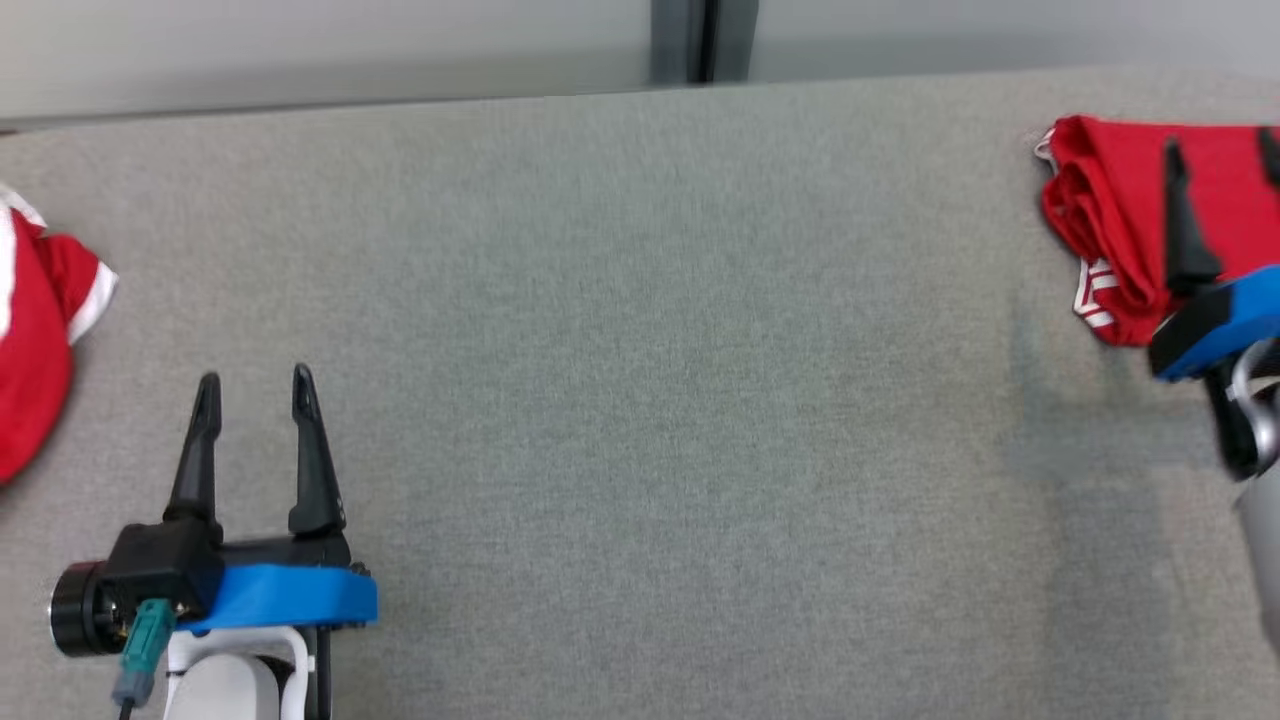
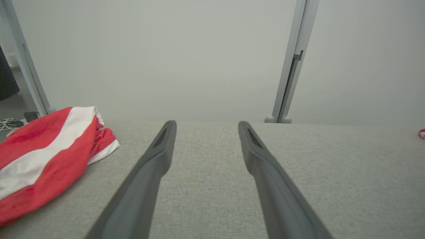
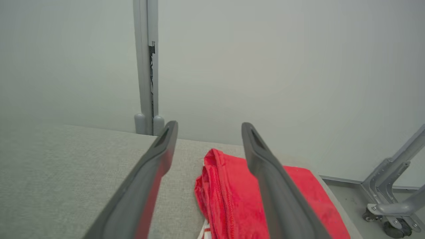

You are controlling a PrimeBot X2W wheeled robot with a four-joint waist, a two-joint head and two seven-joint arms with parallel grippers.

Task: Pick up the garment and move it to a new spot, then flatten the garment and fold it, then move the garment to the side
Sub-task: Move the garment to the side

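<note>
Right gripper: spread, empty, over folded red garment, upper right.
Left gripper: spread, empty, lower left.
Progress: garment lies folded at the side; likely only withdrawal remains.

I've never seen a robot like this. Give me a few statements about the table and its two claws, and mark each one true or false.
1. The left gripper holds a garment. False: its jaws are open and empty over the bare grey table.
2. A folded red garment lies at the table's right side. True.
3. The right gripper is clamped shut on that garment. False: its jaws stand open.
4. A red and white garment lies at the table's left edge. True.
</note>
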